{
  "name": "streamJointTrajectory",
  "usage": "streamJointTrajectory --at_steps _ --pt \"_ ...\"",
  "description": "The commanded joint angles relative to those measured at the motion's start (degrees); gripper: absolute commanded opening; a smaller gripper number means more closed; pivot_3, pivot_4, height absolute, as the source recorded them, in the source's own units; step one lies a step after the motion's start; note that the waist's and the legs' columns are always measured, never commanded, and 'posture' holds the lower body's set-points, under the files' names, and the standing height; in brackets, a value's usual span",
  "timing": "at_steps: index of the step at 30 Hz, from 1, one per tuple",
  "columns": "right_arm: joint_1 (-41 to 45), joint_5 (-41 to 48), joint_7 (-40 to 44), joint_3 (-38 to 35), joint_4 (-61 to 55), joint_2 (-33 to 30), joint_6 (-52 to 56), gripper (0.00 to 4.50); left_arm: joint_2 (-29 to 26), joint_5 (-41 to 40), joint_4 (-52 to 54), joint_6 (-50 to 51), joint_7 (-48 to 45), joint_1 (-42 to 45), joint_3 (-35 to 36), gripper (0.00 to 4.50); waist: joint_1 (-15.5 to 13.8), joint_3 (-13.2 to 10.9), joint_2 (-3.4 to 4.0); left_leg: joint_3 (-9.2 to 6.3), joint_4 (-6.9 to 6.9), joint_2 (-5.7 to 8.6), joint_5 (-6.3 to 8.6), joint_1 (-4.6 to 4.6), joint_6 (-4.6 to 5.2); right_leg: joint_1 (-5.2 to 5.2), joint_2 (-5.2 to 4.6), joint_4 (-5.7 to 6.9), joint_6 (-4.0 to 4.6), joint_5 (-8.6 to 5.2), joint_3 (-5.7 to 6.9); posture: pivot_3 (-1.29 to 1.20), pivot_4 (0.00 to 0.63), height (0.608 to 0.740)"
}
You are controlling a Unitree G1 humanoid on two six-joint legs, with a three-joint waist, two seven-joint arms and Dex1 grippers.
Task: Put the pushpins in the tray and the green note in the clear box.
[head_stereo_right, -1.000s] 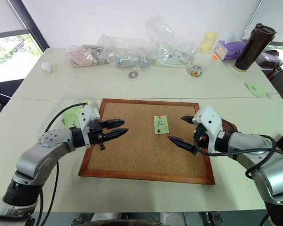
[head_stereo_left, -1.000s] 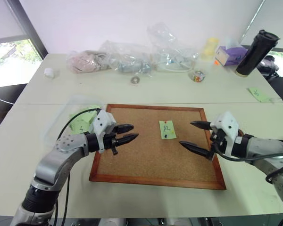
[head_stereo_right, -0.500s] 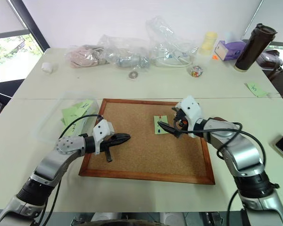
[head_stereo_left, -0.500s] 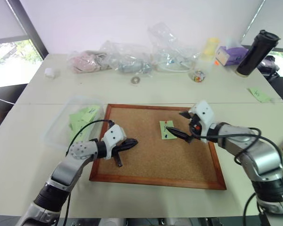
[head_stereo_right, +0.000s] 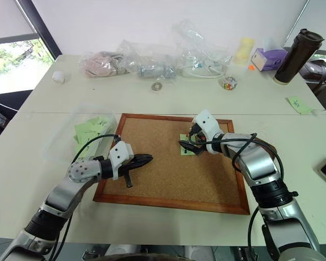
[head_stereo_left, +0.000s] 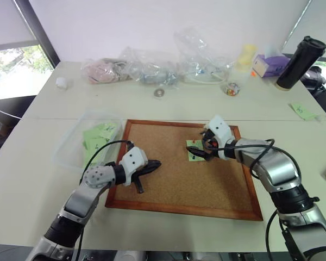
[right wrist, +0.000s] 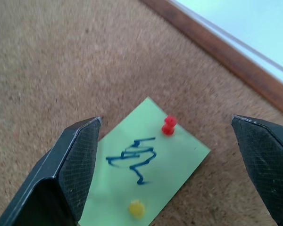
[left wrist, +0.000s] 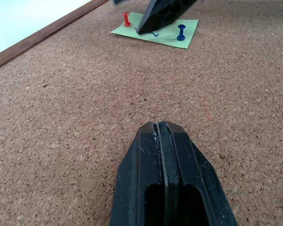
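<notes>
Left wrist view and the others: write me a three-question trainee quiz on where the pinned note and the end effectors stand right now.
1. True or false: the left end effector is shut with nothing in it.
2. The right end effector is: A) shut on a pin, B) open over the green note, C) resting on the bare table.
3. How many pushpins stand in the note on the cork board?

Key: 1 true; 2 B; 3 three, the red pushpin, the yellow pushpin and the blue pushpin.
</notes>
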State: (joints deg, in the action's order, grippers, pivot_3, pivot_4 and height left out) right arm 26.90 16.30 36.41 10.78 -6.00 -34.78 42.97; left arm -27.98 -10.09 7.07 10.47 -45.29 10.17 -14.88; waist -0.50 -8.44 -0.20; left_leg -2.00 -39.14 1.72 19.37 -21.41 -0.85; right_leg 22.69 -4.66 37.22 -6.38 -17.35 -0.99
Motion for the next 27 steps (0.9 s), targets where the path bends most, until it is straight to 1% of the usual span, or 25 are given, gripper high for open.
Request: streamJointTrajectory --at_steps 1,2,5,12,17,22,27 --pt "0.29 -0.74 0.78 -0.92 -0.76 0.21 -1.75 4.50 -0.48 2.18 -1.60 1.38 0.45 -1.69 -0.80 0.10 0.07 0.00 0.00 0.00 0.00 0.00 0.00 0.00 0.00 0.00 0.00 0.00 0.00 0.00 0.00 0.00 0.150 0.740" --pt "0.30 -0.93 0.86 -0.97 -0.55 0.39 -1.92 4.50 -0.52 2.18 -1.54 1.38 0.47 -1.76 -0.82 0.10 0.10 0.00 0.00 0.00 0.00 0.00 0.00 0.00 0.00 0.00 0.00 0.00 0.00 0.00 0.00 0.00 0.150 0.740" --pt "0.67 -1.27 0.81 -0.90 0.43 1.21 -2.41 3.70 -0.56 2.03 -1.33 1.53 0.55 -1.93 -0.75 0.00 0.16 0.00 0.00 0.00 0.01 0.00 0.00 0.01 0.00 0.00 0.00 0.00 0.00 0.00 0.00 0.00 0.150 0.740" --pt "1.06 -2.54 1.29 -0.97 2.58 2.58 -3.49 0.06 -0.43 2.21 -1.59 1.30 0.96 -1.94 -0.57 0.00 0.18 0.01 0.01 0.00 0.01 0.00 0.00 0.01 0.00 0.00 0.00 0.00 0.00 0.00 0.00 0.00 0.150 0.740" --pt "1.15 -2.08 1.30 -2.10 1.86 3.01 -2.23 0.02 -0.45 2.22 -1.20 1.39 1.10 -2.38 -0.74 0.00 0.21 0.01 0.02 0.00 0.01 0.00 0.00 0.01 0.00 0.00 0.00 0.00 0.00 0.00 0.01 0.00 0.150 0.740" --pt "1.98 1.62 0.86 -6.57 -1.61 3.68 1.13 0.02 -0.84 2.26 -1.25 1.80 0.46 -2.58 -1.35 0.00 0.11 0.01 0.02 0.00 0.02 0.00 0.00 -0.02 0.00 0.03 0.00 0.00 0.00 0.00 0.00 0.00 0.150 0.740" --pt "3.15 5.41 -0.09 -11.99 -6.41 2.25 5.92 0.02 -1.52 2.30 -1.36 2.93 -1.04 -2.41 -1.99 0.00 0.14 -0.03 0.08 0.00 0.05 0.00 0.00 -0.09 0.00 0.11 -0.01 0.00 0.00 0.00 0.00 0.00 0.150 0.740"
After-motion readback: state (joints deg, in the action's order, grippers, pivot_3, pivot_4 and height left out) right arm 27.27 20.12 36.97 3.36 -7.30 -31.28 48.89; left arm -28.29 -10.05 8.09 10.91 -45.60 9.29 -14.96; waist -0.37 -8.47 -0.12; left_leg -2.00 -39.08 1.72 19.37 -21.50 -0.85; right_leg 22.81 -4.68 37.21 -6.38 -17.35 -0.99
